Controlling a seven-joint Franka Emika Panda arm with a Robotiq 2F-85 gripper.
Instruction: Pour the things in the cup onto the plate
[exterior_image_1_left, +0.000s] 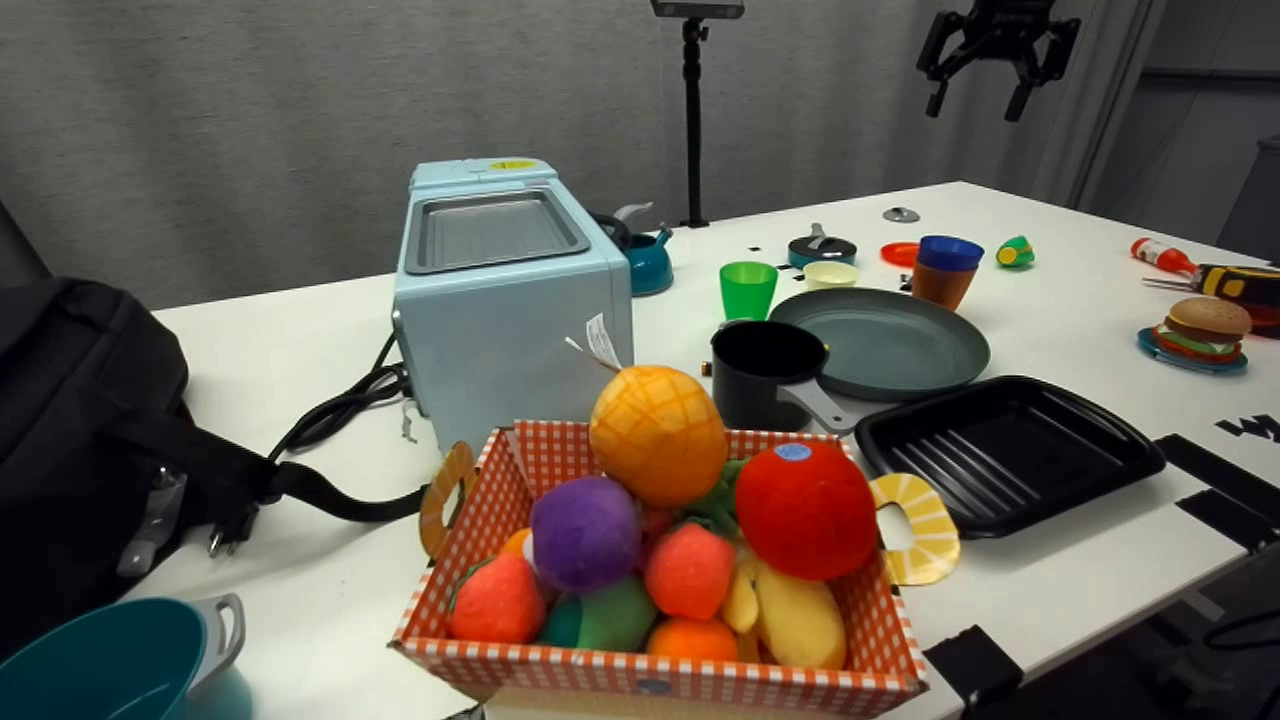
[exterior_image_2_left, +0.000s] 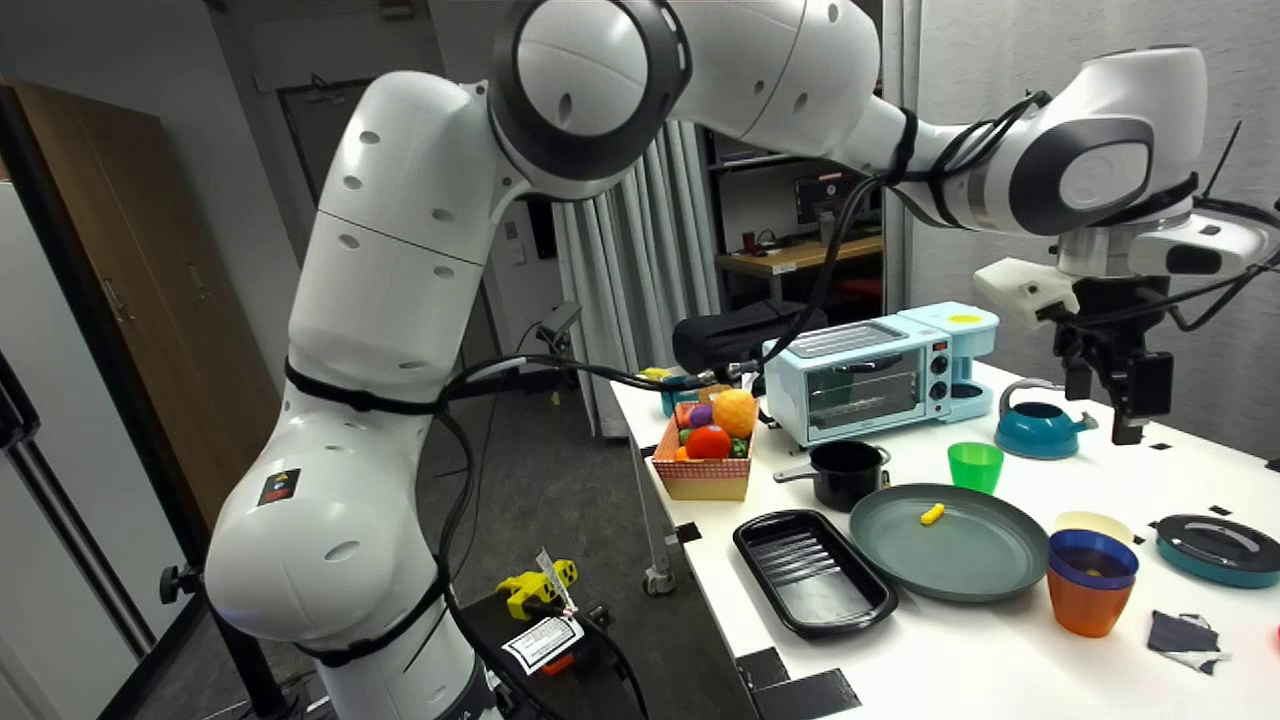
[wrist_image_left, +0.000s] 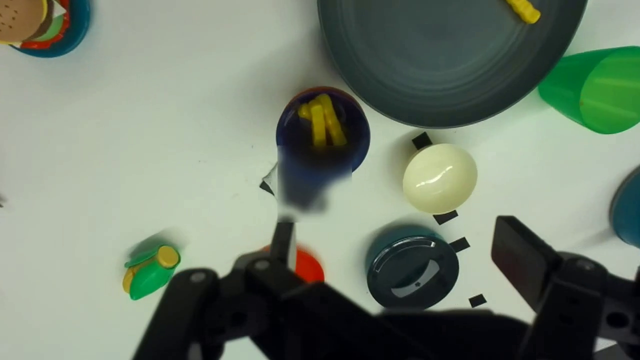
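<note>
As seen in an exterior view, a teal mug (exterior_image_1_left: 110, 655) and a checkered basket (exterior_image_1_left: 560, 668) are positioned nearest, on the white table (exterior_image_1_left: 320, 600). Toy fruit (exterior_image_1_left: 586, 533) is held in the basket. A black bag (exterior_image_1_left: 80, 430) is located beyond the mug. Past the basket, a black ridged tray (exterior_image_1_left: 1010, 455), a black pot (exterior_image_1_left: 750, 400) with a grey handle and a light-blue toaster oven (exterior_image_1_left: 520, 340) are arranged.

The dark grey plate (exterior_image_1_left: 880, 345) is placed just beyond the tray and the pot. One yellow piece (exterior_image_2_left: 932, 514) is supported on the plate, as shown in an exterior view and in the wrist view. A green cup (exterior_image_1_left: 748, 290) is stood upright just beside the plate. The blue cup (exterior_image_1_left: 950, 252) is nested upright in an orange cup (exterior_image_1_left: 940, 288) at the plate's edge; whether contact is made with the plate cannot be determined. Several yellow pieces (wrist_image_left: 325, 120) are contained in the blue cup, part of which is blurred in the wrist view.

Farther back, a cream bowl (wrist_image_left: 440, 179) and a teal pan (wrist_image_left: 413, 272) with a dark top are set out. The gripper (exterior_image_1_left: 976, 102) is suspended well above the table, with its fingers (wrist_image_left: 525, 260) spread wide apart; the blue cup is located below, well apart from the fingers. At the rear, a black stand (exterior_image_1_left: 692, 130) is positioned before a grey curtain (exterior_image_1_left: 300, 130).
</note>
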